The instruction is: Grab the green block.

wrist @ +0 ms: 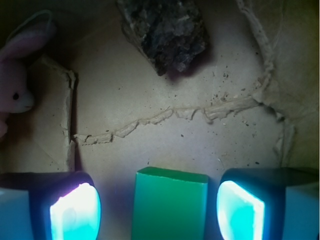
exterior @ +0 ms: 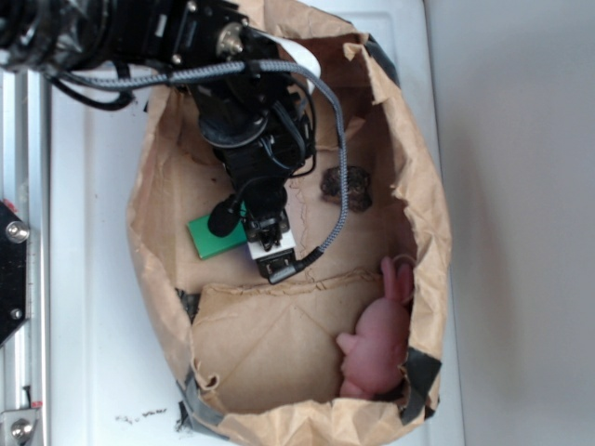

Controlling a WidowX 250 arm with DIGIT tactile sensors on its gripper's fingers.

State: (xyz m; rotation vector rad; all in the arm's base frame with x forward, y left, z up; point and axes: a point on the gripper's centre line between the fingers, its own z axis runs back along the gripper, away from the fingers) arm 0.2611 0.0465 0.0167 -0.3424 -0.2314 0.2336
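The green block lies flat on the brown paper floor of a bag, straight between my fingers in the wrist view. My gripper is open; a gap shows on each side between the block and the glowing pads. In the exterior view, the gripper points down into the bag over the right end of the green block, whose left part sticks out from under the black fingers.
The crumpled paper bag walls in the whole area. A dark brown lump lies beyond the block. A pink plush rabbit rests in the bag's corner. White table surrounds the bag.
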